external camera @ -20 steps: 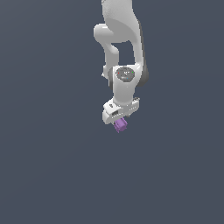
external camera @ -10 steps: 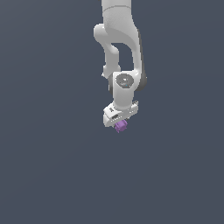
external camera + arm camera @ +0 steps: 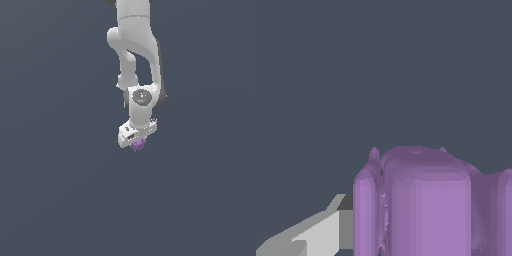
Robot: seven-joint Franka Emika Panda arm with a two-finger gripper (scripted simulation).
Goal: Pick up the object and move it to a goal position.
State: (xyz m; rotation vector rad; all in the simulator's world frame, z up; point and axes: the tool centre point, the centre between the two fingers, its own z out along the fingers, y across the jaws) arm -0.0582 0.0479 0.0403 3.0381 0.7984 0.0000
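Centre frame, exterior view: white claw point(image 3: 138, 142) pointing down, lowered over the purple object point(image 3: 138, 145), which protrudes directly beneath. Wrist view: knobbly object point(image 3: 426, 205) filling the lower right, one finger point(image 3: 321, 232) alongside. No goal marker visible; long axis unclear.

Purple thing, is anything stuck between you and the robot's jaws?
Nothing visible is. The purple object sits right at the tip of the gripper, and in the wrist view it fills the space beside one grey finger. No goal marker shows, so that path cannot be judged.
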